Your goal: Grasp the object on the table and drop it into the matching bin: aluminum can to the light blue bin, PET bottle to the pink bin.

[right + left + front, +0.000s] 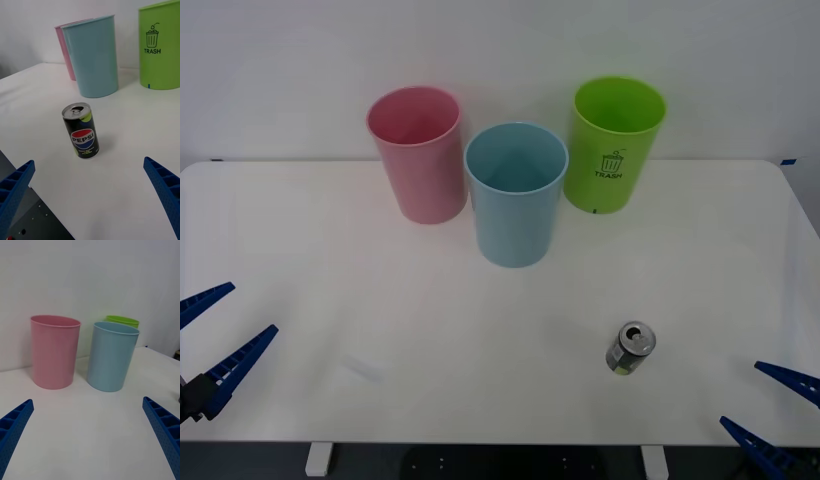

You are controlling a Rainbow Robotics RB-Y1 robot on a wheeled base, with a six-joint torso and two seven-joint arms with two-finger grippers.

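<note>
Very start of the job by the look of it: nothing grasped, small dark grey and yellow-green aluminium drink can [631,348] standing upright on the big white rounded-corner tabletop [380,300], silver top with the tab hole facing up. Sitting toward the near edge on the robot's right side, well apart from the bins at the back.

Right gripper [770,410] parked at the near right corner, blue ribbed fingers spread wide, holding nothing. In the right wrist view, can [81,130] sits ahead of the open right gripper [90,198], roughly centred between the two fingers but not yet inside them. So: approach step, grasp not yet begun.

Left gripper [210,335] waiting at the near left edge, fingers also spread and empty, pointed toward the bins.

Next move probably calls for reaching the right arm forward and a bit inward until the fingers straddle the can body, then closing gently; a light can like that likely tips easily if nudged.

Target after that: tall plain light blue plastic tapered bin [516,195], middle of the row and nearest the can, with the matching pink plastic bin [418,155] to its left and the green plastic bin printed TRASH [616,145] to its right.
</note>
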